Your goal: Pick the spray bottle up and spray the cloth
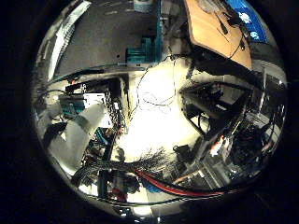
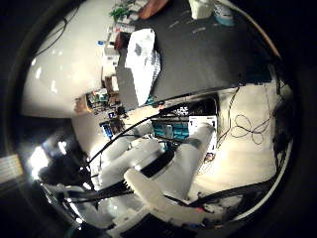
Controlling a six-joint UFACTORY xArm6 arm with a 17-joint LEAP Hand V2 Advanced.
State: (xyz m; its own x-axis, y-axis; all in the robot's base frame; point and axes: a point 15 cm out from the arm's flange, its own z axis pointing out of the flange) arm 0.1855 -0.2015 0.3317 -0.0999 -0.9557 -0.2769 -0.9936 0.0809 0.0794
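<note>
The dark table [image 2: 208,54] lies far from the palm, with the robot's white arm [image 2: 178,163] between. The white cloth [image 2: 143,57] lies on the table; the spray bottle [image 2: 223,12] stands at the table's far edge. Only the little-finger view shows a wooden tabletop [image 1: 212,30]; the hand's fingers cannot be made out.

A pale glossy floor [image 1: 154,126] lies below a dark-topped table [image 2: 208,54].

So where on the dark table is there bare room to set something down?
The dark table is bare between the white cloth at one end and the white bottle at its far edge. Beyond the cloth, small clutter crowds the end.
</note>
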